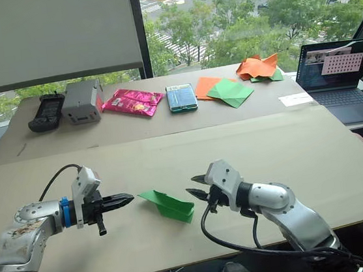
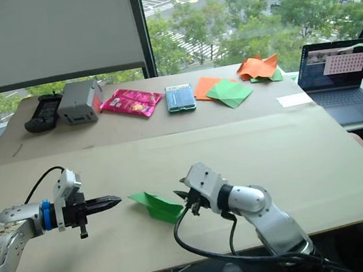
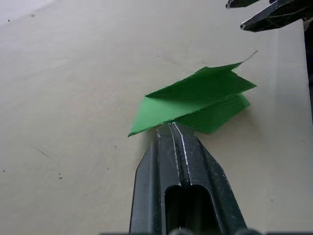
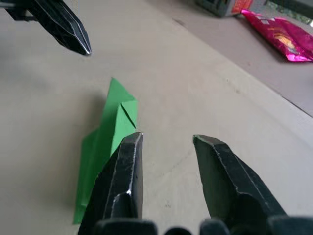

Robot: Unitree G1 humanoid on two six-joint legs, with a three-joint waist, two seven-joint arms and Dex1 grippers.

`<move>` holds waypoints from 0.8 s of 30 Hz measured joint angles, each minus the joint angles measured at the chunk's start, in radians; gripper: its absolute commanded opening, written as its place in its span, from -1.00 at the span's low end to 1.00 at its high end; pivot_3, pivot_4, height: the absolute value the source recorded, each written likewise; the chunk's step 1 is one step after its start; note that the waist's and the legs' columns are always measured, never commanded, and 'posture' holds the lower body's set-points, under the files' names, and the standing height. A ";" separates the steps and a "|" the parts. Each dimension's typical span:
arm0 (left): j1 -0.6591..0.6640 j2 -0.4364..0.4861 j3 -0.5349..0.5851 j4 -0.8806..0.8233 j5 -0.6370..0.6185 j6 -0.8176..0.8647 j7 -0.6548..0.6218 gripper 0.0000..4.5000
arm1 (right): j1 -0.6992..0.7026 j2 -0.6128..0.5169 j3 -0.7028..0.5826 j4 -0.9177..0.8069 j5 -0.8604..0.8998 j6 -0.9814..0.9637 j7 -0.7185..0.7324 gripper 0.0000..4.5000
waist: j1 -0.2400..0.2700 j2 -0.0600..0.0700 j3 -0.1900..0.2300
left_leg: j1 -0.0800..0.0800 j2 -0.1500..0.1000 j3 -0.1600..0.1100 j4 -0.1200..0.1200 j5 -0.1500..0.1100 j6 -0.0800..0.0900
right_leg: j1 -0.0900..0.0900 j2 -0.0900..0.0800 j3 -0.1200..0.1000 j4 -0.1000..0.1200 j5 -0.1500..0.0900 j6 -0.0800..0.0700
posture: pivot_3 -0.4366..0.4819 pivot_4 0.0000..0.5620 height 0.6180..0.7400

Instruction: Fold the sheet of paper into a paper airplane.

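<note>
The sheet of paper (image 1: 168, 205) lies on the near table as a narrow, layered bright green wedge, the paper airplane, with its pointed end toward my left. My left gripper (image 1: 128, 198) is shut with nothing in it, its tip just short of that pointed end (image 3: 142, 125). My right gripper (image 1: 197, 188) is open and hovers at the paper's wider right end. In the right wrist view the paper (image 4: 105, 142) lies beside and partly behind one finger (image 4: 122, 181), not between the two. The left gripper's tip (image 4: 73, 36) shows beyond it.
On the far table are a black handset (image 1: 46, 112), a grey box (image 1: 82, 101), a pink snack bag (image 1: 132, 102), a teal packet (image 1: 182, 98), flat orange and green sheets (image 1: 225, 90), crumpled orange paper (image 1: 257, 67), a white card (image 1: 295, 99) and a laptop (image 1: 339, 78).
</note>
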 measured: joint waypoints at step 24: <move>0.090 -0.015 0.005 -0.084 -0.021 0.024 0.100 1.00 | -0.016 0.034 0.123 0.158 0.081 -0.018 0.072 1.00 | -0.001 -0.001 0.011 | 0.004 0.000 0.001 0.001 0.000 0.000 | -0.001 -0.001 -0.002 -0.014 0.001 -0.002 | -0.05 -0.47 0.75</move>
